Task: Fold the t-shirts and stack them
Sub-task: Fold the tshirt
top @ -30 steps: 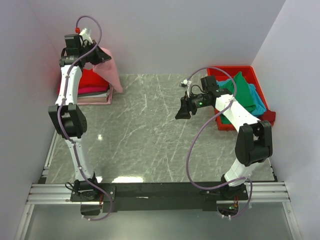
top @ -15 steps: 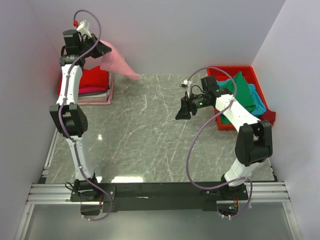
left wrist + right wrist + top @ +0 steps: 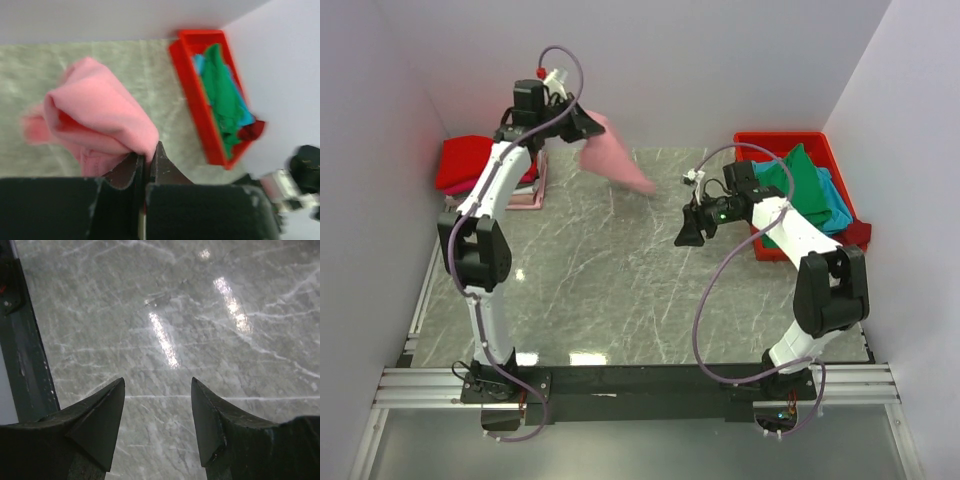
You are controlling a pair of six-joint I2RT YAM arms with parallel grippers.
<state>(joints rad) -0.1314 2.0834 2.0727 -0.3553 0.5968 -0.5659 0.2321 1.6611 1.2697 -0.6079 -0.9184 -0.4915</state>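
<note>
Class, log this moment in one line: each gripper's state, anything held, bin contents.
left gripper: shut on pink t-shirt | right gripper: open, empty | red bin: green t-shirt, teal t-shirt

The right gripper (image 3: pixel 157 382) hangs above a grey marble-patterned tabletop (image 3: pixel 250 290). Its two dark, wedge-shaped fingers (image 3: pixel 100 420) rise from the bottom edge of the view, their tips well apart. Only bare tabletop shows in the gap between them. Thin white veins cross the stone, and two bright streaks of reflected light (image 3: pixel 162 340) lie on it beyond the fingertips. A dark strip (image 3: pixel 25 365) runs along the table's edge on the left, with a pale surface outside it.
</note>
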